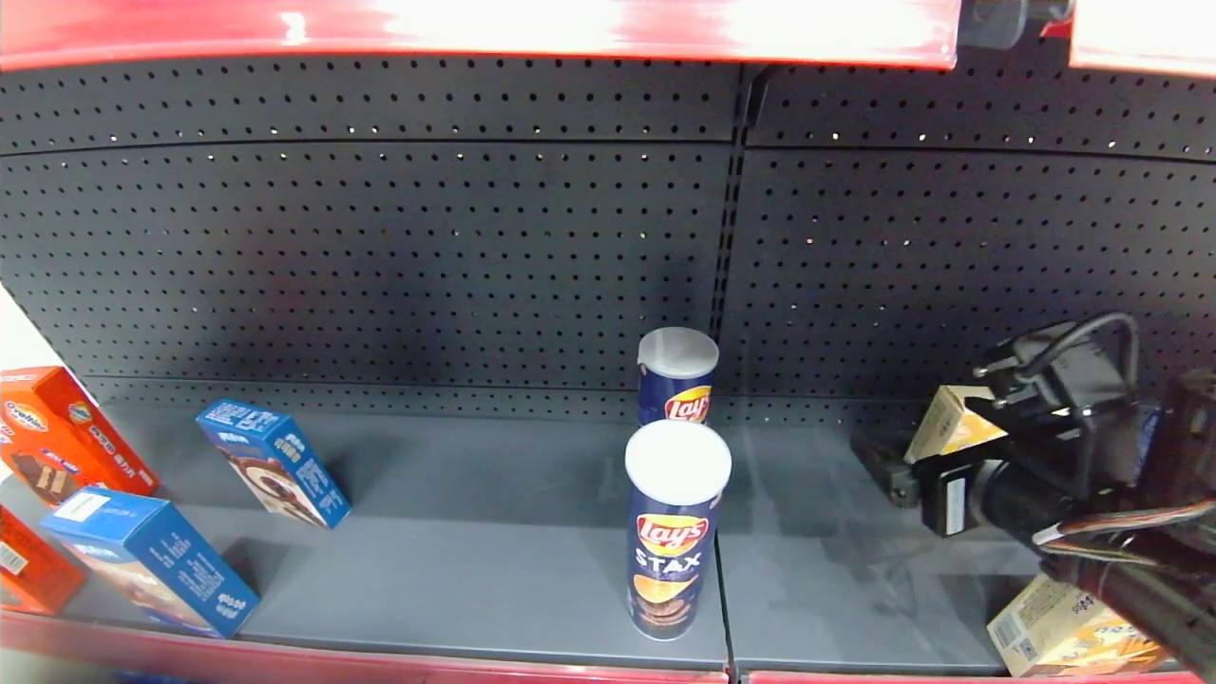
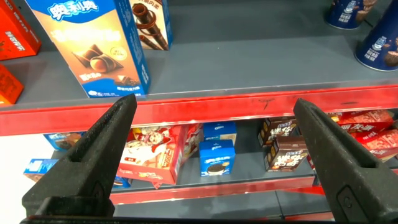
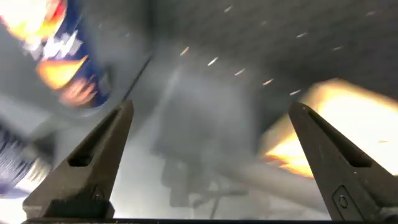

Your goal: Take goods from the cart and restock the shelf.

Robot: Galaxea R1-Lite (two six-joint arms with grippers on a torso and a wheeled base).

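On the grey shelf (image 1: pixel 456 541), two blue crisp cans stand upright near the middle, the front can (image 1: pixel 676 532) by the red edge, the rear can (image 1: pixel 676 375) near the back panel (image 1: pixel 380 266). The right hand (image 3: pixel 211 115) hangs over the shelf's right part, spread wide and empty, a yellow box (image 1: pixel 953 425) just beside it. The left hand (image 2: pixel 214 102), likewise spread and empty, sits before the shelf's front edge

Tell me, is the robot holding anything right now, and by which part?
Nothing is held. The left gripper and the right gripper are both open, with nothing between their fingers.
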